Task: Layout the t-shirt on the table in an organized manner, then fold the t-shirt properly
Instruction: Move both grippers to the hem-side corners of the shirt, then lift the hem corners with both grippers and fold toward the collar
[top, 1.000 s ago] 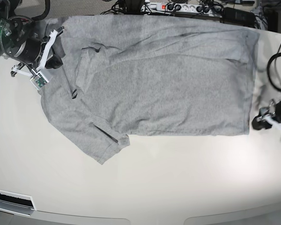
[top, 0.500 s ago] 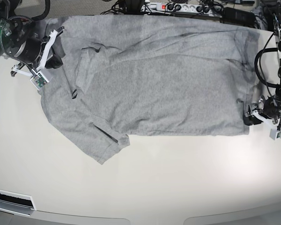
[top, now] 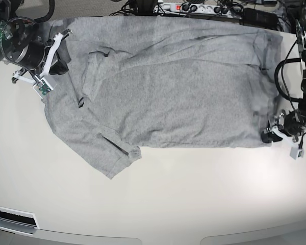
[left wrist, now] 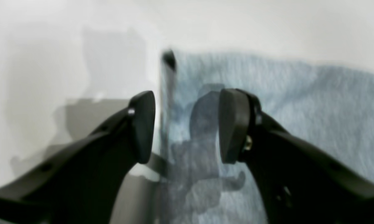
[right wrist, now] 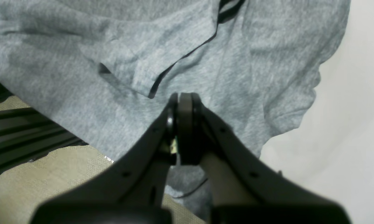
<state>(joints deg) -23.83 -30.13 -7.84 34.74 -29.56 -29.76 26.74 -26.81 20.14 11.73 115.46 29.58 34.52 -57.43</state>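
Grey garment: heather-grey short-sleeved cotton t-shirt (top: 168, 92) lies spread plain side up across the far half of the glossy off-white bench (top: 158, 199), hem toward the base view's right, one sleeve folded over the body, far edge at the bench's rim.
Left gripper (left wrist: 187, 127): low at the hem's near corner; jaws spread, one black pad (left wrist: 143, 127) over bare bench, the other over cloth, the hem edge between them; nothing pinched yet.
Right gripper (right wrist: 184, 124): at the far collar-side corner; jaws shut above the t-shirt, holding nothing.
Step, as judged: layout unfinished; the corner is about to be taken for a pull to flatten.
Risk one: the jaws may meet on bare bench or catch one layer only, since the hem lies flat and thin.
Risk two: a pull by the left gripper alone could drag more cloth off the far rim, or leave the folded sleeve creased.
Left wrist view only: the hem sitting between the pads, though blurred.
Right wrist view only: cloth hanging past the bench edge over carpet (right wrist: 49, 174).
Base view only: overall spread and both arms.
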